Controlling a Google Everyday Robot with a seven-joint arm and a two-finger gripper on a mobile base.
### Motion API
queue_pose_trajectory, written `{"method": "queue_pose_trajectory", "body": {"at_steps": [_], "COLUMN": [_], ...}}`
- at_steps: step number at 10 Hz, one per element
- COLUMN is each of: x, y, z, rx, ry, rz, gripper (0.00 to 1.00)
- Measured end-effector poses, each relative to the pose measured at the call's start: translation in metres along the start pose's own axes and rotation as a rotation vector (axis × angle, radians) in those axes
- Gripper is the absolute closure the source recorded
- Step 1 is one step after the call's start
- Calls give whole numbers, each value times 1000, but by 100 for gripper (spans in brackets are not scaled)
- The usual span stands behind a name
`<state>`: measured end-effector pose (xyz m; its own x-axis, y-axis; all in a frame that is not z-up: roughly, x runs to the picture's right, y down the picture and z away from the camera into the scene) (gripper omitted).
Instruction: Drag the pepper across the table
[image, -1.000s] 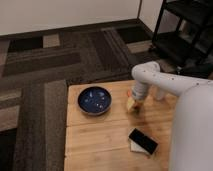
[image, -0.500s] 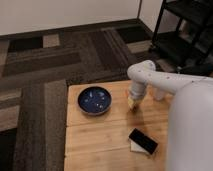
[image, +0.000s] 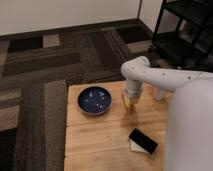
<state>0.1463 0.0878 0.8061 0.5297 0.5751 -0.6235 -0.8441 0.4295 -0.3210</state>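
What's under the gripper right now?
The table, right of the blue bowl. The gripper, jaws shut, points down onto it; its tip covers any pepper there.

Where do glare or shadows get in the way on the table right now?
Camera view: soft, even light, no glare on the table; pale flecks inside the blue bowl may be glints or pattern; the gripper, above the table beside the bowl, throws no hard shadow.

Dim, even light, soft blur throughout; the pincer (image: 131, 107) over the table (image: 95, 140) seems faintly shadowed.
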Motion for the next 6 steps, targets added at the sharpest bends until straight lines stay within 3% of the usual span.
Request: {"method": "queue_pose_trajectory", "body": {"at_steps": [3,6], "x": [11,10], "y": [30,67], "z": [3,-4], "rx": [-30,-47], "ry": [72,125], "rz": [-20,-99], "gripper": [100,100]}}
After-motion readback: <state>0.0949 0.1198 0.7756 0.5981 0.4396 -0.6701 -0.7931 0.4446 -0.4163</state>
